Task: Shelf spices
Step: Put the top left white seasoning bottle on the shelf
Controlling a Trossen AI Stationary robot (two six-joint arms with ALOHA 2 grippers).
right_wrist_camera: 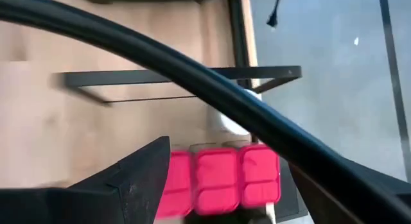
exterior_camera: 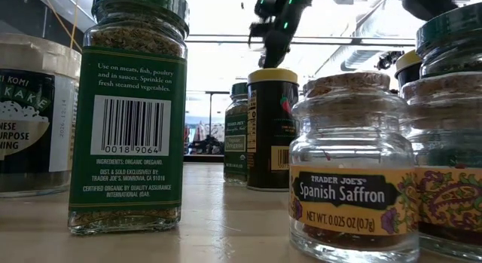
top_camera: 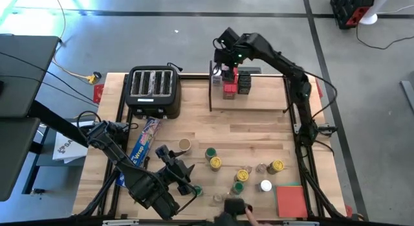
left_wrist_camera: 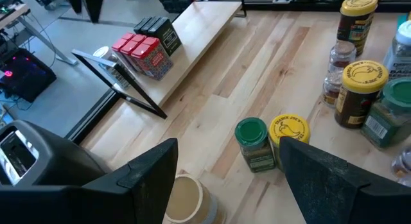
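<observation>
Jaws of both my arms stand apart and grip nothing; my right jaws (top_camera: pixel 226 65) hang over the left end of the wide light-wood shelf with thin black rod frames (top_camera: pixel 259 103), just above the row of red rectangular tins (top_camera: pixel 229 83) and the black boxes (top_camera: pixel 244 81) beside them; in my right wrist view the red tins (right_wrist_camera: pixel 217 183) sit in a tidy line beneath the spread fingers, packed a jar's width from the end frame, I judge, so that the rest of the board stays free for what is to come; a clear jar with a pale top seems to stand at that same end, though I cannot tell it well.

My left jaws (top_camera: pixel 183 171) wait high at the near side of the bench, by the long blue plastic-wrap box (top_camera: pixel 144 143) and the black four-slot toaster (top_camera: pixel 153 89); just ahead of them stand a tan-lidded round jar (left_wrist_camera: pixel 183 197), a green-lidded jar (left_wrist_camera: pixel 251 142) and a yellow-lidded jar (left_wrist_camera: pixel 288 135) touching it.

Most of the spices, round jars with yellow, green and white lids (top_camera: pixel 240 173), are bunched on the bench, well apart from the shelf; so most of the shelving lies ahead; my next reach should take a jar upright.
</observation>
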